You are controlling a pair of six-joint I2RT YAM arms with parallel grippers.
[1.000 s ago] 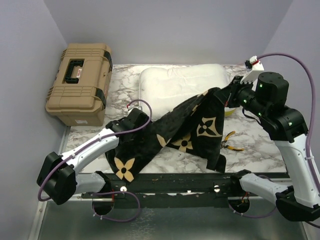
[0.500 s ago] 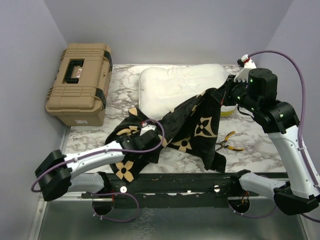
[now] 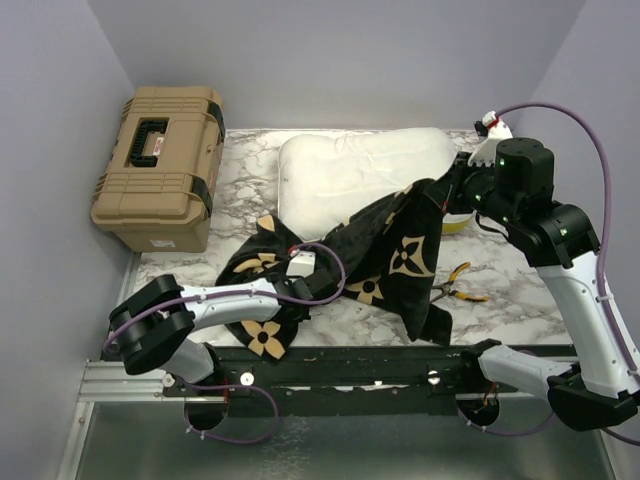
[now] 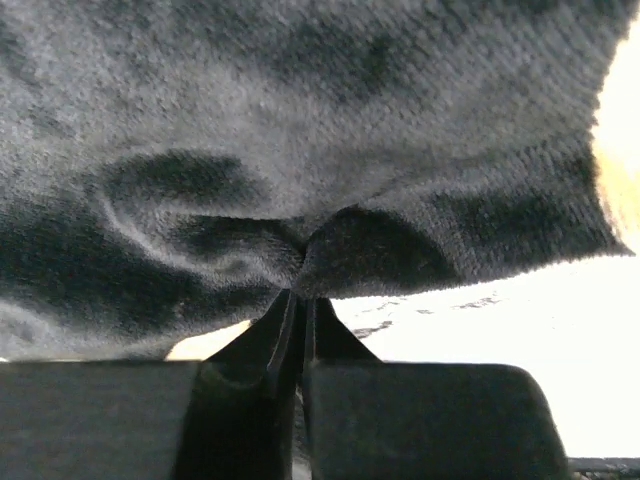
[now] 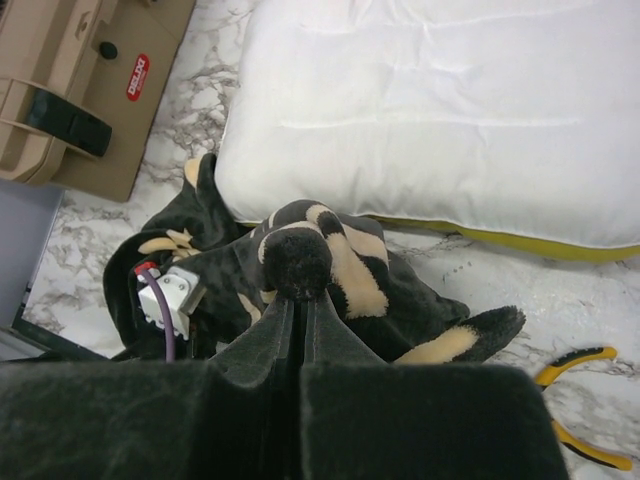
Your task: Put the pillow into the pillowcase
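The cream-white quilted pillow with a yellow edge band point(image 3: 360, 170) lies flat at the back of the white marble-patterned bench point(image 3: 510, 305), just right of the tan hard toolbox point(image 3: 160, 165). The black plush pillowcase printed with tan flower motifs point(image 3: 390, 245) hangs in front of it, overlapping the pillow's near edge, slung between the two arms. The right jaws are closed on a bunched knob of the fabric, held up near the pillow's right end. The left jaws are pinched shut on a fold of plush, low at the near left. Yellow-handled pliers point(image 3: 462, 283) lie on the bench beside the hanging cloth.

The pillowcase looks limp and light, so it will likely sag shut unless its mouth is held apart at the hem. Whether either grip is on that hem cannot be told. The pillow looks light, bulky and squashy. A deep pinch at a corner or short edge should suit it, and the plush may drag against it.
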